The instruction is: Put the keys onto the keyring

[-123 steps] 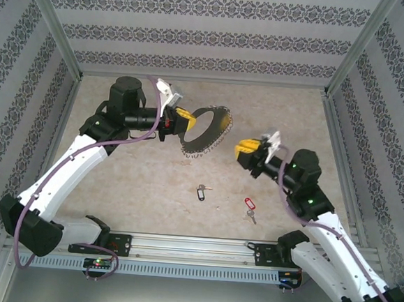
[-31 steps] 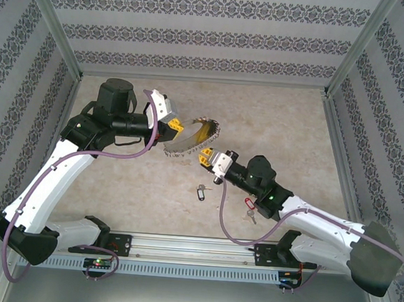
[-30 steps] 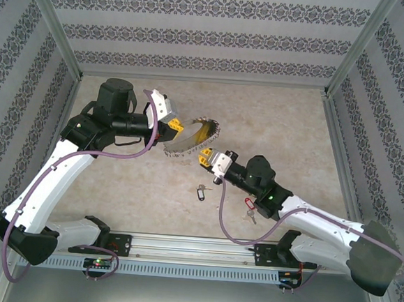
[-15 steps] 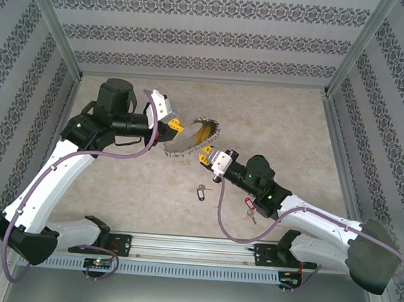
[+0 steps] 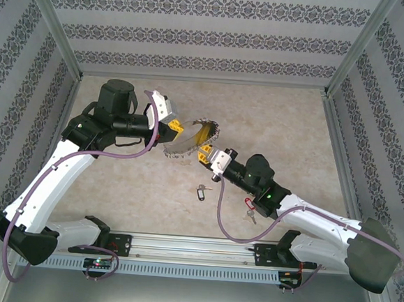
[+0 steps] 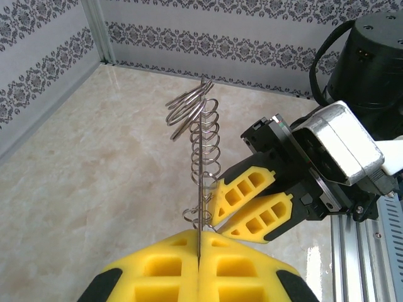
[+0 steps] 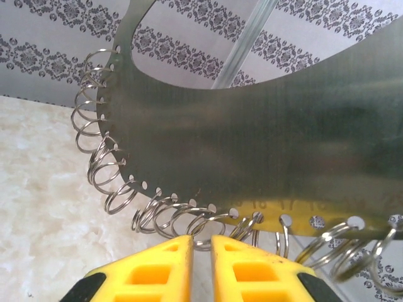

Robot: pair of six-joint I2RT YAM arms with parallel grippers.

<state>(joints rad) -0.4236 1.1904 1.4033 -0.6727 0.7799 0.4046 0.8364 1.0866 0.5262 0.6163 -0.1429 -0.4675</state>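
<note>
Silvery keyring [image 5: 190, 137], clamped by its rim in the left tool [image 5: 173, 129], hangs over the middle of the bench [image 5: 294, 130], the right tool [image 5: 203, 153] at its near rings with only a narrow gap, its grip unclear, while the dark-tagged key [image 5: 200, 191] and, to its right, the red-tagged key [image 5: 249, 204] lie nearer.

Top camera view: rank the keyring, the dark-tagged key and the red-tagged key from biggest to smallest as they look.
Largest: the keyring, by far.
Then the dark-tagged key and the red-tagged key, which look alike; the right arm partly covers the red one, so I won't rank them.
</note>
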